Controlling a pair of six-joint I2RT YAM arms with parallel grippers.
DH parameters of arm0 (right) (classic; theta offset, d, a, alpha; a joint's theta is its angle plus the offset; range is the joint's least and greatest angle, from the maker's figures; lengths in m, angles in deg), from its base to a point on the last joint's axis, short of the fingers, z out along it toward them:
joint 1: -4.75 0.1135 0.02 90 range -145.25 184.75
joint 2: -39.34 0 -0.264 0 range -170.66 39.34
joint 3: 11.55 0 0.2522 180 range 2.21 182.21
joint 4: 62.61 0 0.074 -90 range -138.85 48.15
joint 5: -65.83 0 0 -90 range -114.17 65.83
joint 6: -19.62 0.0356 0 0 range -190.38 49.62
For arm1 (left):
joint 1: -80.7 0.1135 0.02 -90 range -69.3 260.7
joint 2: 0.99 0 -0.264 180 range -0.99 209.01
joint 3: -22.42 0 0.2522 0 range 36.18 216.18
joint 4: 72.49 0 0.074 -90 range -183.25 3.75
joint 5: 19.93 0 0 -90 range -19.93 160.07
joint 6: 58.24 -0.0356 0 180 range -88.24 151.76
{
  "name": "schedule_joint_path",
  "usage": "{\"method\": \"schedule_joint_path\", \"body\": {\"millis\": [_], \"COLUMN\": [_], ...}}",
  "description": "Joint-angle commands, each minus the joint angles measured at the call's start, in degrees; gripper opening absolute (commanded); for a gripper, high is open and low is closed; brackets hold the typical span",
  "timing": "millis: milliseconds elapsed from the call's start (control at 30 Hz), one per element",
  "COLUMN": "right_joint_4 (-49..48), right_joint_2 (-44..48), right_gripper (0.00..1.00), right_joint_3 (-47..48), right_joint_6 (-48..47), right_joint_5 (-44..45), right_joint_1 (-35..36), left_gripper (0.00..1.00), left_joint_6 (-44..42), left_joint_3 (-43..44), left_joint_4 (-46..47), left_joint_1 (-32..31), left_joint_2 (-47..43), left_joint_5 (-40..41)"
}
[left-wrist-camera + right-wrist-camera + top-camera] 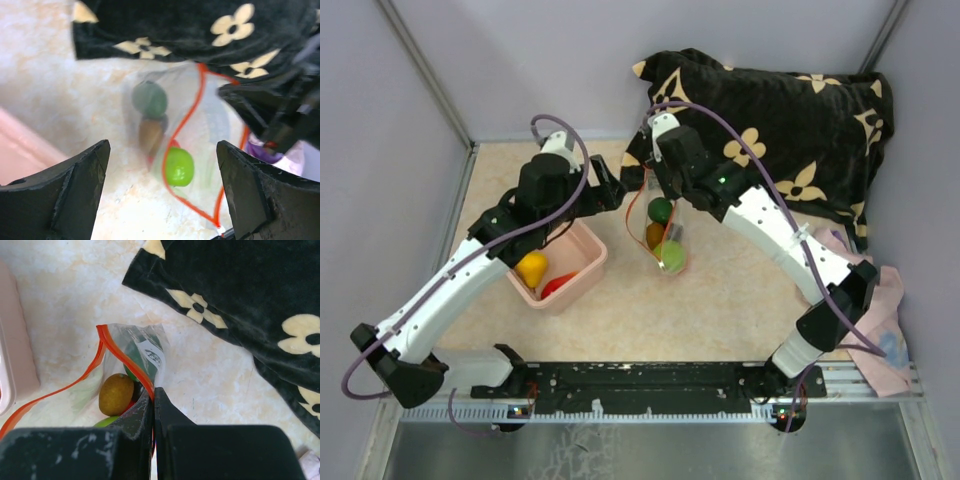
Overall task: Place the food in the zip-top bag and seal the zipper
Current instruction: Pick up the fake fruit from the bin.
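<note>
The zip-top bag [678, 266] hangs open-mouthed over the table's middle. Inside it are a dark green food piece [661, 210], a brown one [116, 394] and a light green one [178, 166]. My right gripper [154, 390] is shut on the bag's rim at the red-orange zipper [125, 357], holding it up. My left gripper [162, 147] is open just left of the bag's mouth, nothing between its fingers. A yellow food piece [531, 267] and a red one [558, 284] lie in the pink bin [588, 268].
A black cloth with cream flowers [770, 120] covers the back right, right behind the bag. A pink cloth [885, 330] lies at the right edge. The pink bin sits under my left arm, left of the bag.
</note>
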State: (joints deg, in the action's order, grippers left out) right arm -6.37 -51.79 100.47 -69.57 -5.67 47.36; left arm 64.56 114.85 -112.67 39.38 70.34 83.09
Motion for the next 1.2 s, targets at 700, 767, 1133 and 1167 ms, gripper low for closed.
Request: {"method": "schedule_joint_path", "body": {"millis": [700,767,1133,1167], "right_joint_4": [-5.2,-5.2,-6.5,-6.6], "right_joint_2": [11.4,11.6,13.6,13.9], "right_gripper": [0.0,0.0,0.0,0.0], "right_joint_3": [-9.5,-9.8,-14.5,-14.9], "right_joint_6": [-0.3,-0.6,-1.6,-1.7], "right_joint_5": [0.4,0.2,-0.2,-0.3], "right_joint_1": [0.2,0.3,-0.1,-0.2], "left_gripper": [0.99,0.99,0.99,0.99], "left_joint_6": [-2.0,-2.7,-0.1,0.3], "left_joint_3": [-12.6,-13.1,-17.0,-17.2], "left_joint_4": [-28.6,-28.6,-18.6,-16.9], "left_joint_1": [24.2,24.5,27.2,27.6], "left_joint_2": [2.4,4.7,14.7,16.2], "left_joint_5": [6.2,8.3,10.7,10.7]}}
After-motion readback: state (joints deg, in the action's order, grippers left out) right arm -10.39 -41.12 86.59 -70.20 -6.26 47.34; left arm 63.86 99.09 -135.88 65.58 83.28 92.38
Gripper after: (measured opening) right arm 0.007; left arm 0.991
